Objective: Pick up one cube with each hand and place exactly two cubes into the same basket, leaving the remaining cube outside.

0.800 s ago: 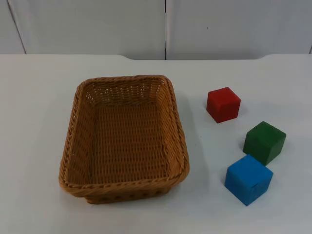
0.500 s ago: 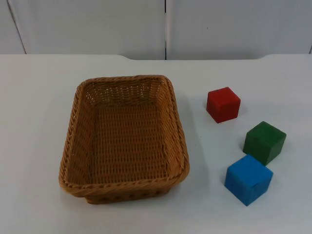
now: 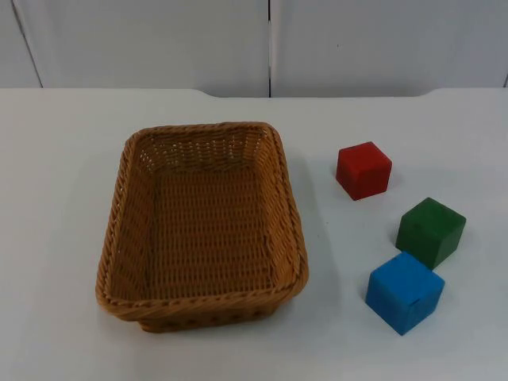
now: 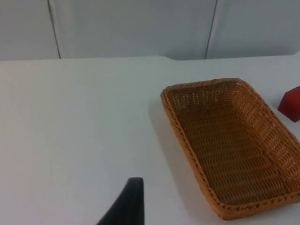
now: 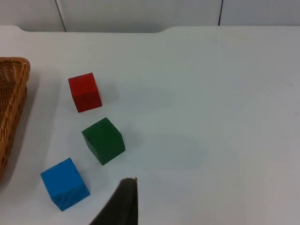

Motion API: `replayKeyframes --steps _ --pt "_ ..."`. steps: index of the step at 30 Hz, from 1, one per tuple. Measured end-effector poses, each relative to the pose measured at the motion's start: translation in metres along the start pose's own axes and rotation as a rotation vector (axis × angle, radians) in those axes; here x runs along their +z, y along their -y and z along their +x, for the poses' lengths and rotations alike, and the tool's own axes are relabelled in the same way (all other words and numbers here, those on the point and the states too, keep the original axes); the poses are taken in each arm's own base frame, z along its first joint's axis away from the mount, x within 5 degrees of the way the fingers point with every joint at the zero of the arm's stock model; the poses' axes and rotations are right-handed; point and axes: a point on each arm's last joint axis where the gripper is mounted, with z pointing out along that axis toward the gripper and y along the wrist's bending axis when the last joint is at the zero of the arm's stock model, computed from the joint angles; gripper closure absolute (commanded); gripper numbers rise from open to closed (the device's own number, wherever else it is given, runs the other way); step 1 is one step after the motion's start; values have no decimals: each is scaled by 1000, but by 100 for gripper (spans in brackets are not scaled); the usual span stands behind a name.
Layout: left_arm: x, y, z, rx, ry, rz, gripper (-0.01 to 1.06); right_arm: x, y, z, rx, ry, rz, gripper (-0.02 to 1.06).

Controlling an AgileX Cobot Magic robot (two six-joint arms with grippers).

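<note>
An empty brown wicker basket lies left of the table's centre. To its right three cubes rest on the table: a red cube farthest back, a green cube in the middle, and a blue cube nearest the front. The left gripper hangs above bare table to the left of the basket, holding nothing. The right gripper hovers to the right of the cubes, closest to the blue cube and the green cube, touching none. Both arms are rising slowly.
The grey partition wall closes off the table at the back. White table top stretches to the left of the basket and behind it. The red cube stands a short gap from the basket's edge.
</note>
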Motion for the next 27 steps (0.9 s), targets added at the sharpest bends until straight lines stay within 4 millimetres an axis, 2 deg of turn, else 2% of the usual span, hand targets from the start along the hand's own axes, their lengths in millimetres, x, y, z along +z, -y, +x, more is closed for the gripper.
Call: replayKeyframes --steps 4,12,18,27 --pt "0 0 -14 -1 -3 -1 0 5 0 -4 0 9 -1 -1" --pt "5 -1 -28 -3 2 -5 0 9 0 -10 -10 32 -1 -1" --pt "17 -3 -35 -15 -23 -6 0 15 -1 -13 -11 22 -1 -1" --pt "39 -4 -42 -54 -94 10 0 35 -1 -19 -20 -48 -1 -1"
